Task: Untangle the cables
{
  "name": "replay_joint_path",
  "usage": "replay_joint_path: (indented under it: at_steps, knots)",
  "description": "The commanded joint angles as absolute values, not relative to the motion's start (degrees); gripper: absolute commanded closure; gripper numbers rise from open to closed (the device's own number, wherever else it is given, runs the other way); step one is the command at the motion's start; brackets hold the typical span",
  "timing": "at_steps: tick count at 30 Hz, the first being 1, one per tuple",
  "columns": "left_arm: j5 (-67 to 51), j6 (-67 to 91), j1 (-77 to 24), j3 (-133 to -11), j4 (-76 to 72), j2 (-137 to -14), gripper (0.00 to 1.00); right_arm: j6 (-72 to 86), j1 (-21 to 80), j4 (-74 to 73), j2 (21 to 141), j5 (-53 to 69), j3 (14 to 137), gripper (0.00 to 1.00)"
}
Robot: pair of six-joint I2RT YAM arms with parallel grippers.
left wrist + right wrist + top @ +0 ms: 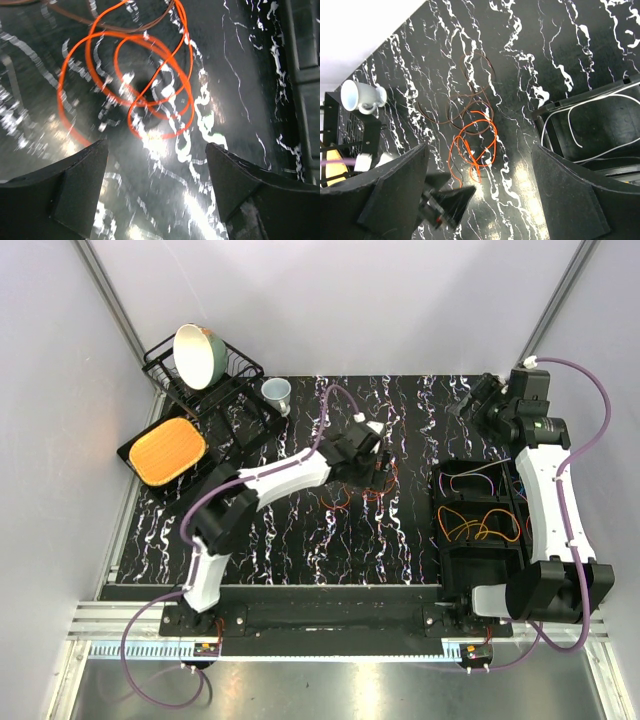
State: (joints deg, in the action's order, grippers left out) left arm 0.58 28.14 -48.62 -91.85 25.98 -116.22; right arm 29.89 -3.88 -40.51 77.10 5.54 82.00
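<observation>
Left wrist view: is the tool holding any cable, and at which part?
Nothing is held. The left tool is open, and the orange cable lies loose on the table beyond it. The right tool is open too.

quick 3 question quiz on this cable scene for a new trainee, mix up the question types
1. True or false: the left gripper is shut on the orange cable.
2. Which cable lies in the far compartment of the bin? A white cable, B blue, C green.
3. Fill in: the fingers of the right gripper stand ___.

Key: 1 false, it is open above it; 2 A; 3 open.
</observation>
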Motion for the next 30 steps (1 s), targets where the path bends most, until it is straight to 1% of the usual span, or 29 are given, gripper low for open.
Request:
replay_joint_path:
  at_steps: [1,4,13,16,17,19,20,21,24,25,27,28,30]
  knots:
    - [-1.4,27.3,-49.2,-98.3,23.4,-120.0,0.2,28.9,-3.6,-39.7,75.5,6.2,81.3,0.11]
    - [-1.7,26.9,-49.6,-100.2,22.4,-122.4,0.22,28.8,-3.4,-39.6,75.8,6.4,81.3,0.11]
    - [-2.1,26.7,-49.9,-101.4,22.1,-124.6,0.26,28.7,-3.3,-39.4,75.8,6.6,81.0,0.11]
    - [-2.3,27.2,-49.9,-101.6,21.4,-125.5,0.33,28.7,-3.3,-39.4,75.8,6.6,81.0,0.11]
    - [-2.3,27.5,-49.8,-101.7,21.2,-125.7,0.44,28.7,-3.3,-39.5,75.8,6.5,81.0,0.11]
    - [-2.5,27.7,-50.0,-101.8,20.4,-126.3,0.75,28.7,-3.3,-39.6,75.8,6.5,81.3,0.11]
    - [-2.4,28.2,-50.0,-102.0,20.3,-126.5,0.95,28.7,-3.3,-39.9,75.8,6.6,81.3,0.11]
    - [-2.3,28.1,-50.0,-102.4,20.7,-126.4,1.0,28.8,-3.3,-40.0,75.8,6.6,81.7,0.11]
    - [-1.3,24.6,-49.8,-107.9,25.6,-122.4,1.0,28.9,-3.3,-40.9,75.3,6.5,82.6,0.11]
    - [-1.1,23.7,-49.3,-111.7,28.4,-118.2,1.0,29.3,-3.3,-40.8,75.0,6.5,82.7,0.11]
    - [-2.4,21.7,-48.6,-115.7,30.3,-113.8,1.0,29.8,-3.3,-40.7,74.2,6.7,83.1,0.11]
    - [-2.6,21.1,-48.0,-119.7,31.8,-111.7,1.0,30.6,-3.2,-40.3,73.7,7.0,83.0,0.11]
    - [-0.8,19.1,-47.8,-122.0,32.3,-105.5,1.0,31.3,-3.1,-39.0,72.6,7.4,82.4,0.11]
